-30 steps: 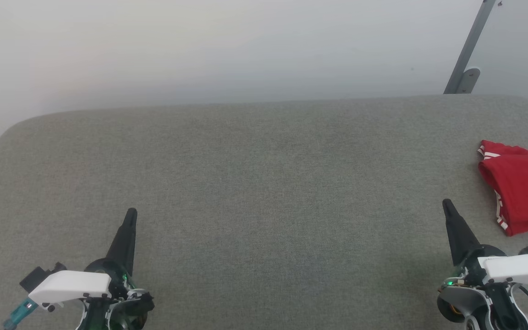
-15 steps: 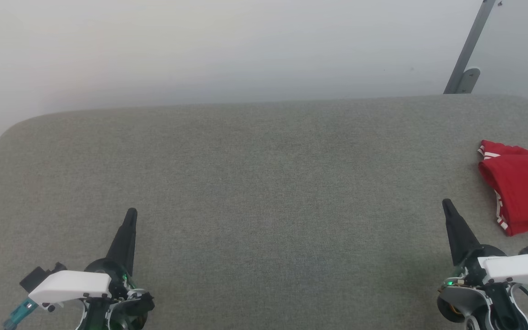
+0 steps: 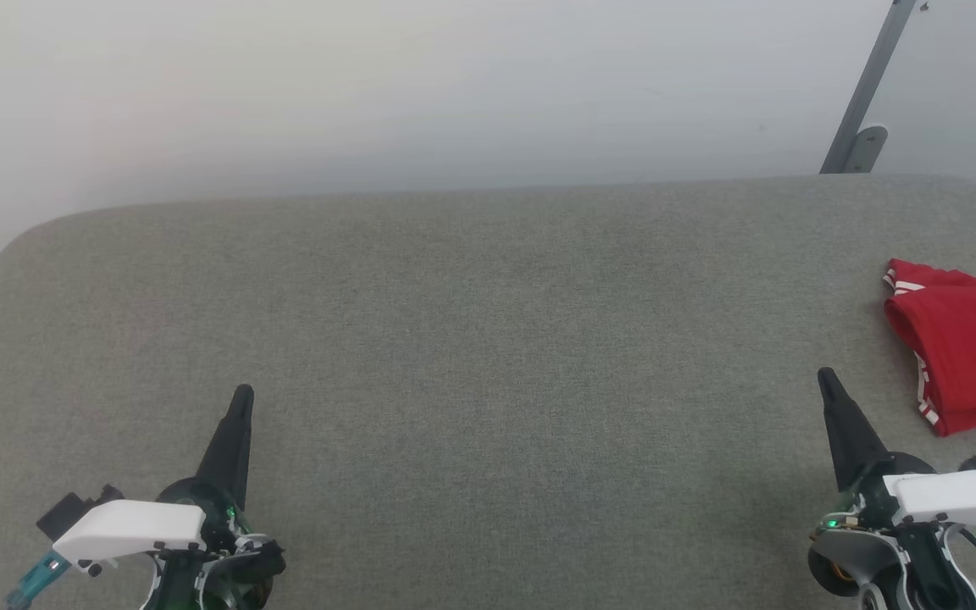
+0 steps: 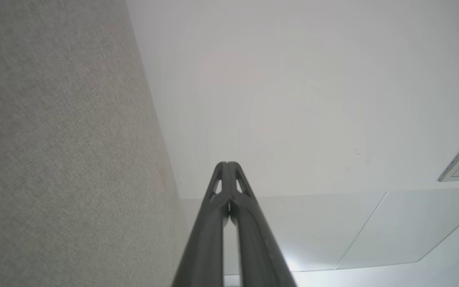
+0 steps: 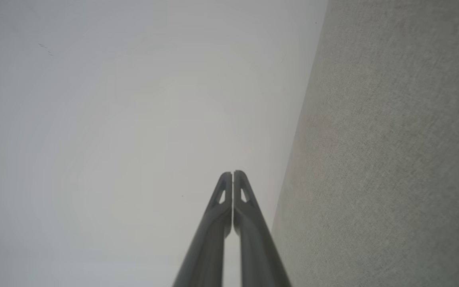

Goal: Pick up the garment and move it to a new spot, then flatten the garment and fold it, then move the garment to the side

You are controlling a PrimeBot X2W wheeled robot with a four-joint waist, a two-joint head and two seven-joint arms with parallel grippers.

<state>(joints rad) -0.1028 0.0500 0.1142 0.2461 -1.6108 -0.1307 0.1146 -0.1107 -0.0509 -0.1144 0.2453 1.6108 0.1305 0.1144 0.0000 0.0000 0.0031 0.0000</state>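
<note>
Grey woven cloth covers the desk, a broad surface with rounded far corners set against a pale, plain wall.

At the near left the left pincer is clenched on nothing. Its two dark fingers press together from the narrow slit near their base up to one sharp point aimed at the far edge. In the left wrist view the desk cloth runs down that view's left side, with the wall beyond the tips. A white housing sits behind this pincer, with a small green light beside it.

At the near right the right pincer is clenched the same way and holds nothing. In the right wrist view its tips meet, with the cloth on that view's right. It has a white housing of its own.

Beyond this pincer and to its right, near it but apart, the garment lies folded on the desk at the right edge of the head view, which cuts it off. It is red cloth with white-striped trim along its left side.

Farther back, a slanted grey metal strut rises against the wall behind the desk's far right corner.
</note>
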